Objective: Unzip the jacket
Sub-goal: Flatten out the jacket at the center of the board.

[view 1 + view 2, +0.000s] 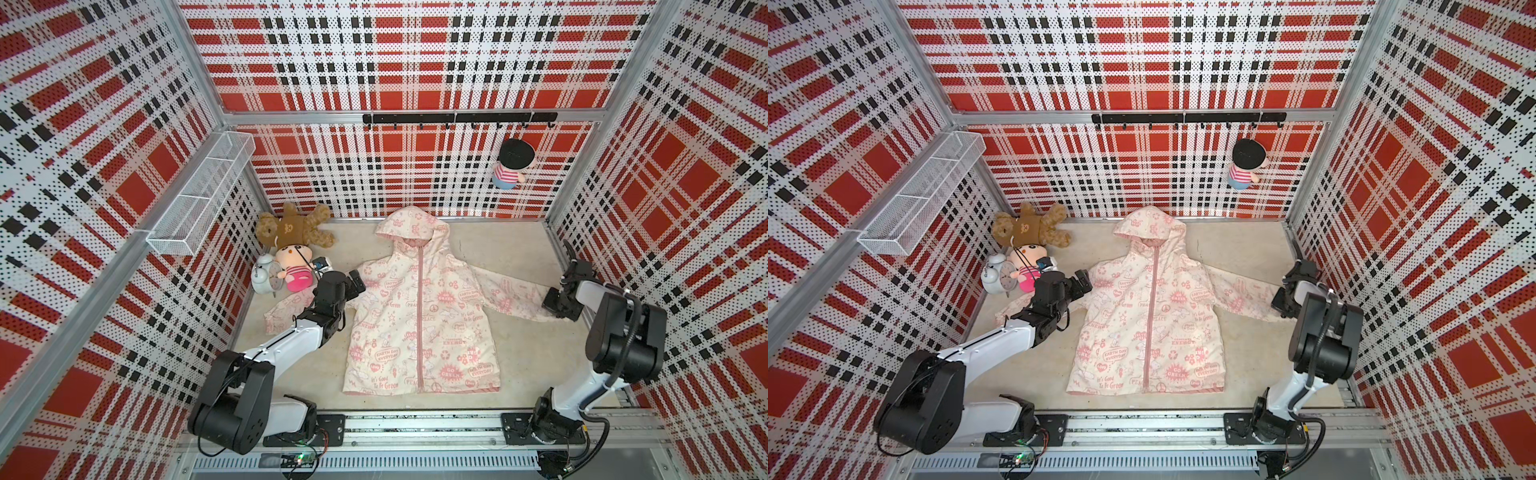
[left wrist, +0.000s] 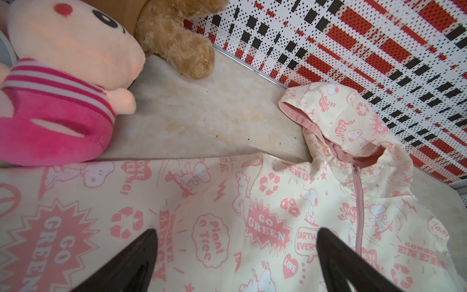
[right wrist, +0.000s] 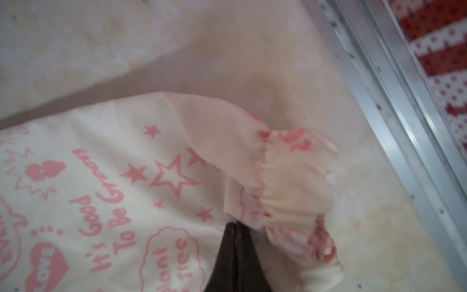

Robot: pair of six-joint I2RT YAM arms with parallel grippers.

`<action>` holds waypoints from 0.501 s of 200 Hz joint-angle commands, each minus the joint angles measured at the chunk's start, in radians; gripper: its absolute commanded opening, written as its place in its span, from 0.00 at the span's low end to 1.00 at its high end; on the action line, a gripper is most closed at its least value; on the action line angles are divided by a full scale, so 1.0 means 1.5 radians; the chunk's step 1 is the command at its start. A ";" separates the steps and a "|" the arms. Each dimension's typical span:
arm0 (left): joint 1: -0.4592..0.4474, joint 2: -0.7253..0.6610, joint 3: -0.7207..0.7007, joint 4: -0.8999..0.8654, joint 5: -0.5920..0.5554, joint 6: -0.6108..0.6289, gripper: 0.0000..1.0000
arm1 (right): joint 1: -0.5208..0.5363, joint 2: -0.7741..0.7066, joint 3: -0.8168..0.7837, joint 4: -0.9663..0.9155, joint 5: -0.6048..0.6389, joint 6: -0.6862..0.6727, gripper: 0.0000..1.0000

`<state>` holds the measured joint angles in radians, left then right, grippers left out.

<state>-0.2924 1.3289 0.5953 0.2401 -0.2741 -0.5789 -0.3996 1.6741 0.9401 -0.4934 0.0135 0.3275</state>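
Left gripper is hovering, jaws wide, over a shoulder of the jacket lying flat, nearer its zipper pull at the collar; zipper is running collar-to-hem; right gripper is clamping a sleeve cuff.

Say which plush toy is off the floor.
The black-haired doll, hanging from the hook rail; the teddy bear and pink doll lie on the floor.

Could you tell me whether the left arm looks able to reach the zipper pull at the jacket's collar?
Probably yes: the left gripper stands open at the jacket shoulder, and only flat fabric lies between it and the zipper pull; the plush toys sit aside.
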 commanded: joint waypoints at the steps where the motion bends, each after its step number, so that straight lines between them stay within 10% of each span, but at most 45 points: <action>1: 0.016 -0.001 -0.006 0.032 0.025 -0.007 0.99 | -0.012 -0.081 -0.054 -0.001 -0.053 0.054 0.10; 55: 0.025 -0.021 -0.018 0.052 0.035 -0.002 0.99 | 0.086 -0.186 -0.019 0.074 -0.127 -0.021 0.77; 100: 0.025 -0.037 -0.014 0.047 0.051 -0.004 0.99 | 0.156 0.039 0.240 -0.077 -0.011 -0.126 0.86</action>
<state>-0.2623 1.3079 0.5838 0.2913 -0.2207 -0.5800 -0.1944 1.5723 1.1625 -0.4801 -0.1226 0.2501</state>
